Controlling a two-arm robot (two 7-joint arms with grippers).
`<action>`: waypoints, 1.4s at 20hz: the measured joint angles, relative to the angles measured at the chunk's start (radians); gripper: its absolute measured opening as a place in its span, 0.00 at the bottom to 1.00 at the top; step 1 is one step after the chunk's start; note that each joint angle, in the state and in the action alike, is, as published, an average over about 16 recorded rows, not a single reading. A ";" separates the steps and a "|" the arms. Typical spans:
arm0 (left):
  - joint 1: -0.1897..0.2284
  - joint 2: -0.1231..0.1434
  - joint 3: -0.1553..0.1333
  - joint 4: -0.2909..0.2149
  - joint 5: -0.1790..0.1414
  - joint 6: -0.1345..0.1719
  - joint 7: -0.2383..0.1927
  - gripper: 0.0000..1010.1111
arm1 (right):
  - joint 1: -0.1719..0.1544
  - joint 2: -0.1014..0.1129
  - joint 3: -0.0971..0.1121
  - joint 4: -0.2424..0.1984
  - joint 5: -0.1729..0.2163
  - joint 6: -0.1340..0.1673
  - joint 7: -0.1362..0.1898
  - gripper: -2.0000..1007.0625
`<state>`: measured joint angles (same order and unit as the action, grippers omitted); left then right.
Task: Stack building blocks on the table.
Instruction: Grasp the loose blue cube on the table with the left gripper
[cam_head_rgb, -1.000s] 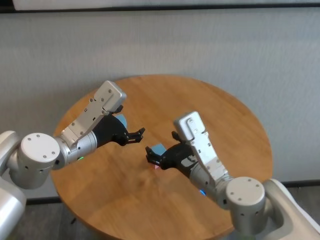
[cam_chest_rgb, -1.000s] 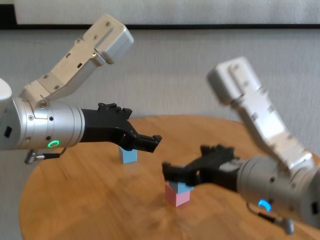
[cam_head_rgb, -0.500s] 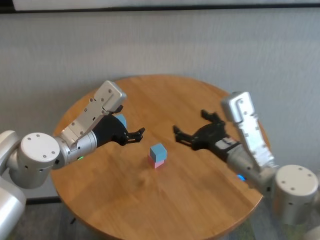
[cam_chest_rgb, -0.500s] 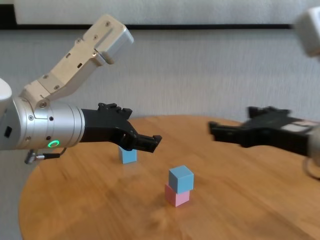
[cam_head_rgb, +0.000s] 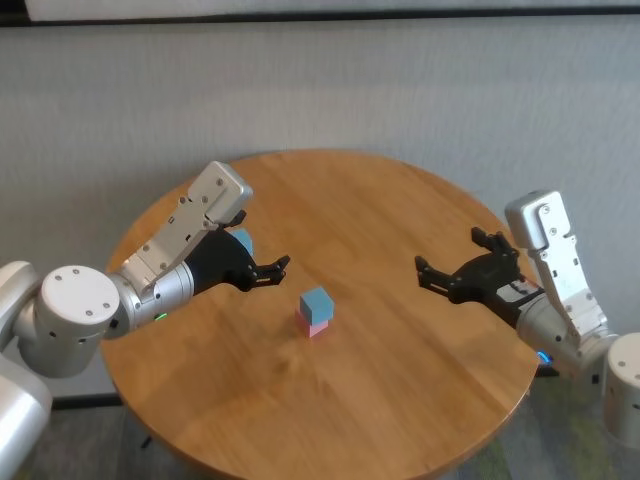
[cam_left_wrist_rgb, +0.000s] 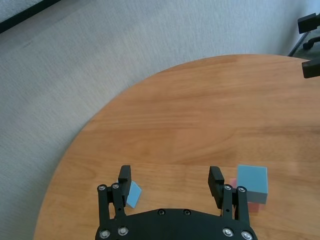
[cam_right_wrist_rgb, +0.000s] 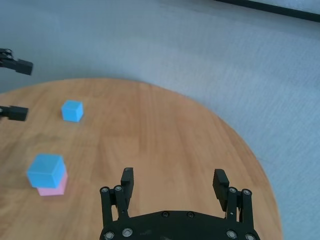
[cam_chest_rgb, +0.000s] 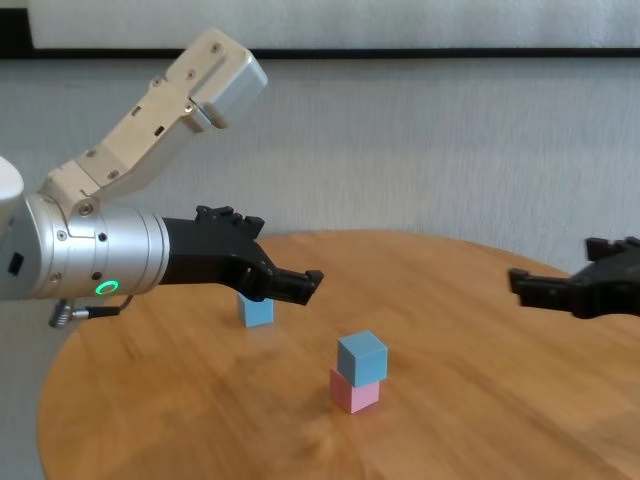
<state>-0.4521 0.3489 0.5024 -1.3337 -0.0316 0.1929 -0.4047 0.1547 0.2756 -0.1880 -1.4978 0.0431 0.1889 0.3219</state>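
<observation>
Standing by the round wooden counter (cam_head_rgb: 380, 400), I see near its middle a little stack of two cubes: a light blue cube (cam_head_rgb: 316, 301) sits squarely on a pale pink cube (cam_head_rgb: 310, 323), the blue one turned a touch off the pink one's edges. Nothing touches the stack. From the chest view it stands free on the wood, with bare grain all around it.

To the robot's left of the stack, and raised above the wood, hangs the left gripper (cam_head_rgb: 270, 270), its black fingers spread apart and holding nothing. Its tips point toward the centre of the counter and stop short of the stack. Just behind and under that arm, farther back on the counter, sits the second light blue cube (cam_chest_rgb: 257, 311), alone and flat on the wood, partly hidden by the gripper in the head view. The left wrist view shows this cube close beside one finger, though whether they touch I cannot tell.

Over on the robot's right side, well apart from the stack, the right gripper (cam_head_rgb: 458, 276) hovers above the counter near its rim, fingers wide and empty, aimed back toward the middle.

Beyond the counter's far edge runs a pale grey wall (cam_head_rgb: 400, 90).
</observation>
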 joint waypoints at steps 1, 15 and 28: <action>0.000 0.000 0.000 0.000 0.000 0.000 0.000 0.99 | 0.001 0.006 0.003 0.005 0.001 0.001 -0.001 0.99; 0.014 0.009 -0.023 -0.007 -0.007 -0.014 0.002 0.99 | 0.013 0.035 0.009 0.032 0.003 0.008 -0.002 0.99; 0.053 0.005 -0.124 0.053 -0.058 -0.081 0.008 0.99 | 0.012 0.029 0.007 0.029 -0.002 0.007 -0.006 0.99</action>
<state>-0.3996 0.3537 0.3782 -1.2808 -0.0901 0.1117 -0.3963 0.1671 0.3042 -0.1813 -1.4685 0.0413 0.1960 0.3155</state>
